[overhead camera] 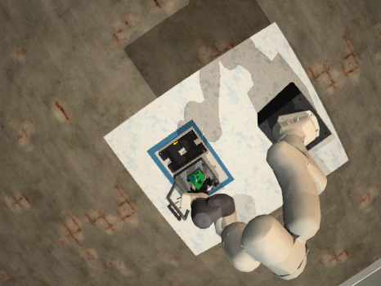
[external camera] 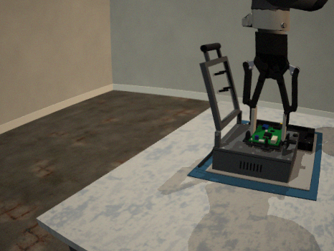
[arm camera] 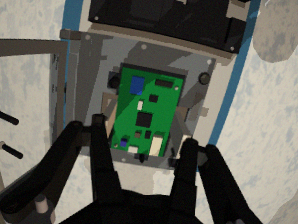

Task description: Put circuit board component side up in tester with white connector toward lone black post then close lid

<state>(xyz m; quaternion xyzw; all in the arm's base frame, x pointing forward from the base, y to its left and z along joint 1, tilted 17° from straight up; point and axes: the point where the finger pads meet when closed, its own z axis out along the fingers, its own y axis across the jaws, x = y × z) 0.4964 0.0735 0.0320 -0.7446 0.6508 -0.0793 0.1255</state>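
The green circuit board [arm camera: 147,117] lies component side up in the grey tester [external camera: 254,158], and shows in the top and exterior views [overhead camera: 197,178] [external camera: 266,136]. Its white connector [arm camera: 156,145] is at the edge nearest the wrist camera. My gripper [external camera: 268,127] points straight down over the tester. One finger stands at each long side of the board, and the fingers are shut on it [arm camera: 143,136]. The tester's lid [external camera: 220,90] stands open and upright at the left. I cannot make out the pins clearly, but I can make out a black post beside the board.
Tester and tray sit on a blue mat [external camera: 258,184] on the white table. The open lid frame with its handle [external camera: 211,47] rises close to the gripper's left side. The arm's base [overhead camera: 294,118] stands at the far table corner.
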